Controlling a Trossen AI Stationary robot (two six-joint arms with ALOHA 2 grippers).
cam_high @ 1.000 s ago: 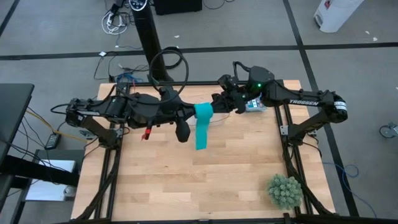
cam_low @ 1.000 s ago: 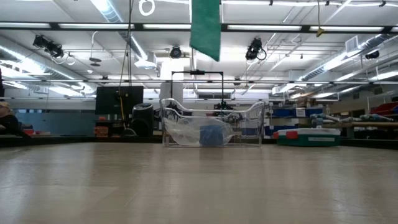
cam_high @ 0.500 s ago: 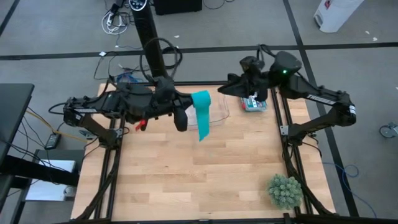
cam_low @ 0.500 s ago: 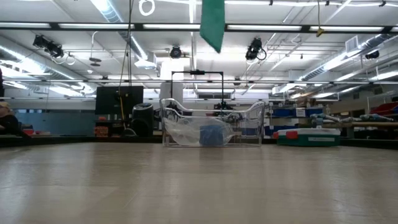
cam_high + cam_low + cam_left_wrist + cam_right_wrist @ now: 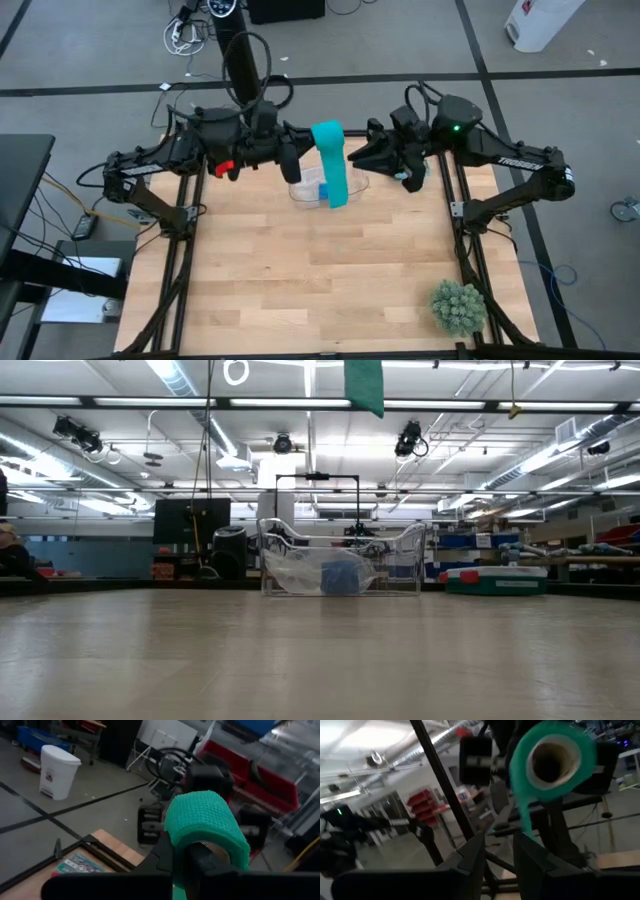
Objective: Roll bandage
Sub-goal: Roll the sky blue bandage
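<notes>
Bandage (image 5: 331,160) held aloft above the clear tray (image 5: 358,186), coiled end pinched in the left gripper (image 5: 305,152), fingers clenched on the core so the loose tail hangs free over the tray for winding. Right gripper (image 5: 366,156) just beside the coil, facing its open end, fingers parted and grasping nothing, probably lining up to turn the roll.

Grey floor (image 5: 560,60) with a white bin (image 5: 543,22), ceiling strip lights (image 5: 180,402).
</notes>
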